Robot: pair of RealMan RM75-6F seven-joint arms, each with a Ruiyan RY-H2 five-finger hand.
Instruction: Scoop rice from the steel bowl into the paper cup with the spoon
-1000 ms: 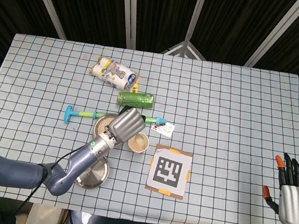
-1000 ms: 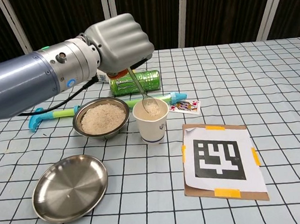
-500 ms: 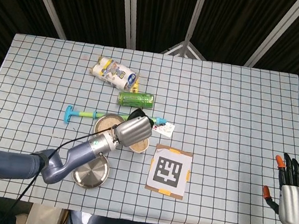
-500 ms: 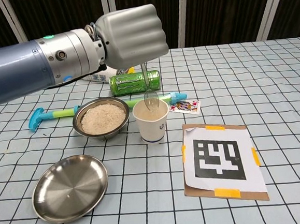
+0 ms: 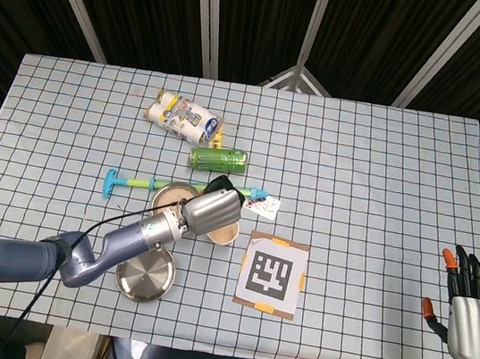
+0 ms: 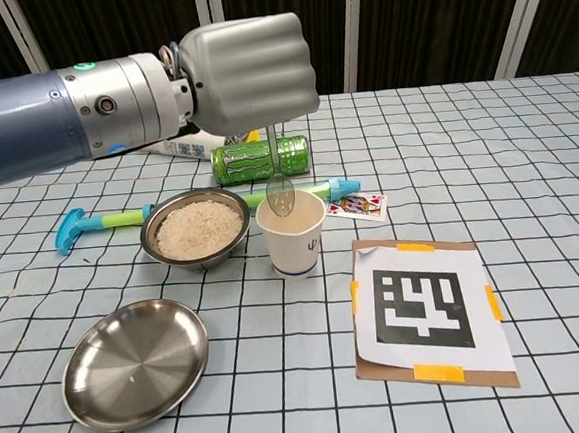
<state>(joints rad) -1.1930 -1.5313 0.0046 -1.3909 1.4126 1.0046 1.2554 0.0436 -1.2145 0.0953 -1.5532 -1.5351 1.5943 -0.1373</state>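
The left hand (image 6: 248, 74) grips the spoon (image 6: 280, 192) in a fist above the paper cup (image 6: 292, 234). The right hand (image 5: 469, 309) is held level, fingers apart, holding nothing, at the near right.

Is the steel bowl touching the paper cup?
Apart. The chest view shows a strip of tablecloth between the steel bowl and the paper cup.

The left hand (image 5: 214, 209) is closed in a fist above the paper cup (image 5: 225, 231), partly covering the steel bowl (image 5: 168, 196). The right hand (image 5: 469, 309) is held above the near right table edge, fingers extended.
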